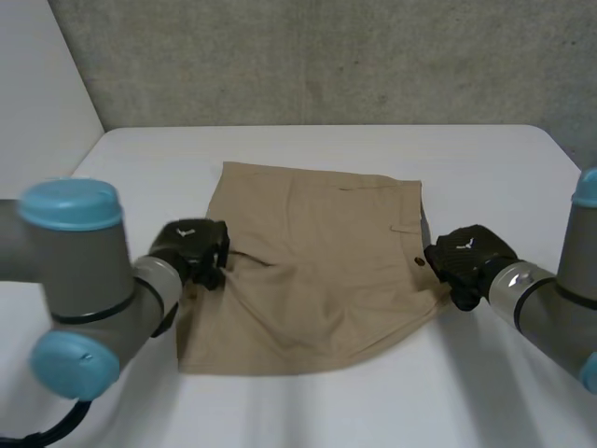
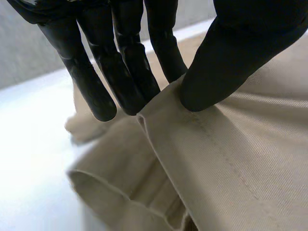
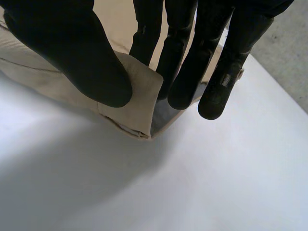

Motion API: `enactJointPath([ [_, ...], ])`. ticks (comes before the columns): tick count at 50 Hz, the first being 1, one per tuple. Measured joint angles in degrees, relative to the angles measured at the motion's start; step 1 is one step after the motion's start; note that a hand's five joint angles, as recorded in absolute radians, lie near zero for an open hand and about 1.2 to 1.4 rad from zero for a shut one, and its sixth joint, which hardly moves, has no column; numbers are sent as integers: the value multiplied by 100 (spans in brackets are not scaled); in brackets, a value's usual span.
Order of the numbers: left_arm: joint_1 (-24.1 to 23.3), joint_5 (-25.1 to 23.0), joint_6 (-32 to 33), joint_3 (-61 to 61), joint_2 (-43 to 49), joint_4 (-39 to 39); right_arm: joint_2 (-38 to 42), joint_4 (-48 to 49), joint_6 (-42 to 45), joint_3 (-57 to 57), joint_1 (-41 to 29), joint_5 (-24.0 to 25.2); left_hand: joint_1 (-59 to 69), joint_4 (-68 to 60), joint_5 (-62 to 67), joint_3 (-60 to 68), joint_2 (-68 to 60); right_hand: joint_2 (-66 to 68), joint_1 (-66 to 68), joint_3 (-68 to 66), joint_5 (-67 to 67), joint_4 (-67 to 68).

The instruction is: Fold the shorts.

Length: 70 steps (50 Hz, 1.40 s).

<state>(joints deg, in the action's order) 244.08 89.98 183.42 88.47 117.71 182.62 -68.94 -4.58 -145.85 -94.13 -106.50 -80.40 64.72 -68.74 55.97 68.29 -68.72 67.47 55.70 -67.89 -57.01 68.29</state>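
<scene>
The left hand pinches the left edge of the tan shorts between thumb and straight fingers. The right hand pinches the opposite edge likewise. The shorts lie spread across the middle of the white table.

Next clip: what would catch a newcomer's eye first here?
Tan shorts lie spread on the white table. The left hand pinches their left edge between thumb and fingers, bunching the cloth; the right hand pinches the right edge beside the button.
</scene>
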Motion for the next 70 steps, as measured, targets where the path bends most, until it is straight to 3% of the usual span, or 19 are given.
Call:
enactJointPath([
  [5,-4,10,2,-358,395,-16,89,236,-196,-41,15,-9,-445,678,-445,-643,761,0,0,1,0,0],
  [6,-12,13,1,-574,531,-23,97,375,-366,-67,25,-12,-2024,2152,-1864,-2092,2244,0,1,0,0,0],
  [8,-17,17,3,-653,553,-26,92,448,-460,-82,29,-14,-3040,3224,-2936,-3144,3229,0,1,0,0,0],
  [12,-42,31,7,-723,371,-45,71,670,-682,-140,32,-30,-3482,3879,-3628,-3791,3856,0,1,0,0,0],
  [26,-200,-27,98,1211,-1814,-238,189,1191,-1058,-251,-18,-251,-3542,3985,-3721,-3858,3947,0,1,0,0,0],
  [31,-313,-121,554,2224,-2279,-214,235,1198,-1090,-240,-22,-256,-2845,3288,-3043,-3274,3296,0,1,0,0,0],
  [41,-263,-200,1058,3012,-2272,135,232,1185,-1088,-233,-17,-249,-2542,2934,-2697,-2906,2949,0,1,0,0,0],
  [57,-99,-177,1097,3062,-1744,947,214,1187,-1085,-292,-32,-248,-2528,2911,-2680,-2882,2921,0,1,0,0,0],
  [70,-96,-174,1211,3022,-1518,1037,214,1197,-1086,-304,-38,-233,-2528,2915,-2680,-2882,2922,0,1,0,-14,0],
])
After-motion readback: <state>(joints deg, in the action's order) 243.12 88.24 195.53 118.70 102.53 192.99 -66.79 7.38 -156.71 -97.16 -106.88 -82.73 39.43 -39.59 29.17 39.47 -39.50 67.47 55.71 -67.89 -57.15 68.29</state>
